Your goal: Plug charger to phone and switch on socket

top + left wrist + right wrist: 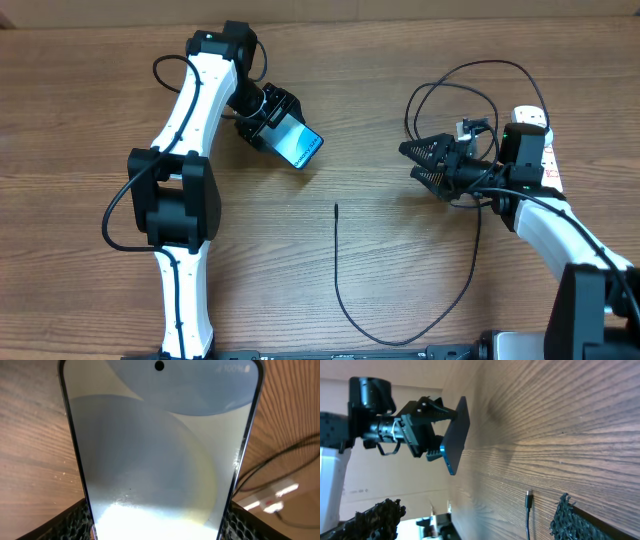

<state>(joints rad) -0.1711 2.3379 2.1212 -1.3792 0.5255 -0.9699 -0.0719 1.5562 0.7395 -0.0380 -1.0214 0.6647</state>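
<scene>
My left gripper (pixel 272 124) is shut on the phone (pixel 298 144) by its long edges and holds it tilted above the table at upper centre-left. In the left wrist view the phone's pale screen (pixel 160 445) fills the frame between the mesh fingers (pixel 75 521). The charger's black cable (pixel 345 305) lies on the table, and its connector tip (pixel 336 208) points up the table at mid-centre. My right gripper (pixel 424 160) is open and empty, pointing left, well to the right of that tip. The right wrist view shows the tip (pixel 528 498) and the held phone (pixel 456 435). The white socket (pixel 530 118) is partly hidden behind the right arm.
Black cable loops (pixel 470 80) curl on the table above the right gripper. The cable's long bend reaches the front edge (pixel 390 340). The left arm's black link (pixel 175 200) stands over the left of the wooden table (pixel 400 260).
</scene>
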